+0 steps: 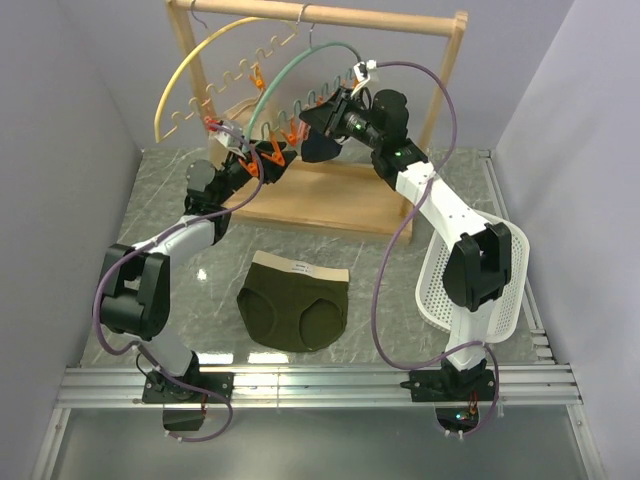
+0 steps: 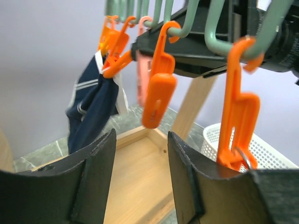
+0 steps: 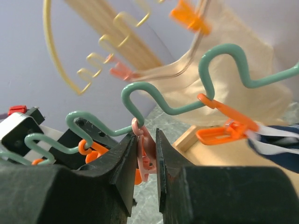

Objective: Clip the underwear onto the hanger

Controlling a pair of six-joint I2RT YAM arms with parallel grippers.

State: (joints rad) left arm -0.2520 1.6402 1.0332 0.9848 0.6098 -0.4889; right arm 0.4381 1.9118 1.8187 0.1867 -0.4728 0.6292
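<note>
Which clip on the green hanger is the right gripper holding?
The pale pink plastic clip on the thin teal wire hanger, pinched in the right gripper; the neighbouring clips are bright orange.

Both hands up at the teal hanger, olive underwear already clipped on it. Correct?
Not quite. The left hand and the right hand are up at the hanger, but the underwear is not clipped on. It lies flat on the table between the arms, as the top view shows.

Underwear (image 1: 293,305) on table (image 1: 150,190), before hanger (image 1: 287,68)
</note>
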